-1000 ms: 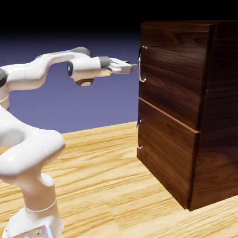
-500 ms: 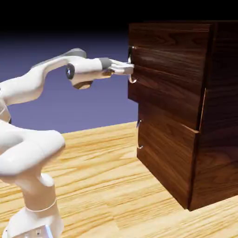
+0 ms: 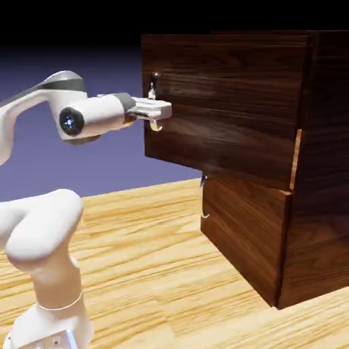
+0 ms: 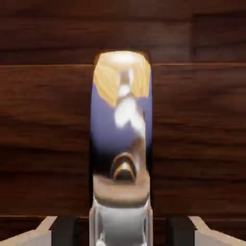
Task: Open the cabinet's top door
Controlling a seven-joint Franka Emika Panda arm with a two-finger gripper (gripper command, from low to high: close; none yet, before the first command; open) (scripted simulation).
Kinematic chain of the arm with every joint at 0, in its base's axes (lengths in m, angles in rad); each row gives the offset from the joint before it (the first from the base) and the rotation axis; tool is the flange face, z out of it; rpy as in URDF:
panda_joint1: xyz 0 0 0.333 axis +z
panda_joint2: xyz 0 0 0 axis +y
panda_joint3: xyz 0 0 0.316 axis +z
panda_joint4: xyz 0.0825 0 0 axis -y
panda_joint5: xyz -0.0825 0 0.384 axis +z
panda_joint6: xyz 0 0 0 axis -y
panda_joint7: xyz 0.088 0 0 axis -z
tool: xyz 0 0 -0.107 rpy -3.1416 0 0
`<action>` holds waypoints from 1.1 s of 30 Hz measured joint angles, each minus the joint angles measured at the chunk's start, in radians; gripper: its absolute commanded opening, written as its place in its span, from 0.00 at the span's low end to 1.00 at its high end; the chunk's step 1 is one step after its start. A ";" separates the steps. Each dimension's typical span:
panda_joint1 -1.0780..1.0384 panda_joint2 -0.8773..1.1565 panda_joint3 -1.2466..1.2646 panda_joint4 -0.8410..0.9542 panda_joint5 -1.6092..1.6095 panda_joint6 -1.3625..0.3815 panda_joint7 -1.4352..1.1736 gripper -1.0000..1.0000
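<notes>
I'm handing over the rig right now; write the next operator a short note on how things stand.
Gripper: shut on the top door's handle.
Top door: partly open, its handle side swung out from the cabinet toward the robot.
Lower door: closed; not part of the job.
Done: handle grasped, door off its closed position.
Left: swing the top door wider. I'd keep the grip and follow the door's arc; a straight pull might slip off the handle.

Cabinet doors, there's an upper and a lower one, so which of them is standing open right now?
The upper door, whose handle is at the jaws; its handle edge stands out from the cabinet, while the lower door sits closed.
</notes>
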 measured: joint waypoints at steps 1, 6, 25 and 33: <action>0.015 -0.010 -0.036 -0.018 -0.029 -0.021 -0.006 0.00; 0.064 -0.051 -0.217 -0.084 -0.182 -0.115 -0.028 0.00; -0.402 -0.122 -0.504 -0.146 -0.286 -0.733 -0.012 0.00; -0.560 0.000 -0.658 -0.110 -0.415 -0.990 -0.134 0.00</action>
